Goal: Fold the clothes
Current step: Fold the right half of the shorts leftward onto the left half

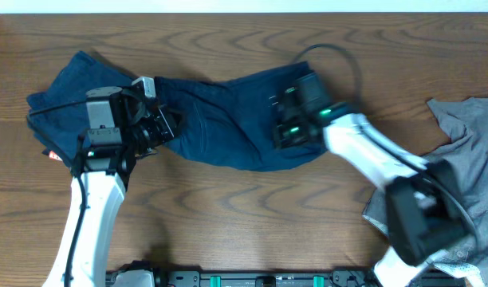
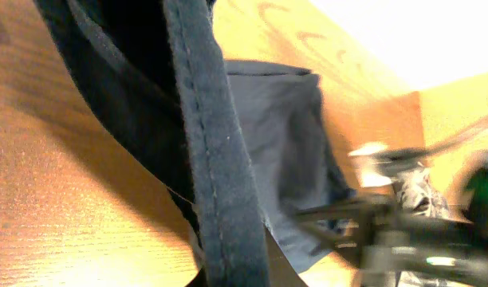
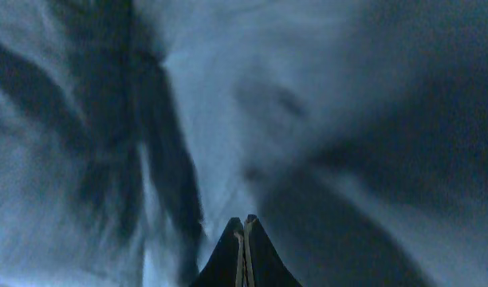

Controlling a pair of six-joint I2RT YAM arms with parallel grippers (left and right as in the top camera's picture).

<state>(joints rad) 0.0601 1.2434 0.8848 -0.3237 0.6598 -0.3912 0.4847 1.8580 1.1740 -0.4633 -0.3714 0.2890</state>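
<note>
While both arms bend in over the blue garment (image 1: 220,119), two pieces of clothing lie on the tabletop (image 1: 252,215).
The left hand (image 1: 160,123) is raised well above the garment's left half. Its wrist view is filled by a dark seamed fold hanging close to the lens, and the hand is grasping the cloth. The right arm stretches in from the lower right, and the right hand (image 1: 280,119) moves fast over the garment's right half. Its fingertips (image 3: 234,247) are clenched together against blue cloth, and any pinch of fabric between them cannot be made out. One gray garment (image 1: 467,135) lies crumpled at the right edge, well apart from the blue one, under the right arm's base.
</note>
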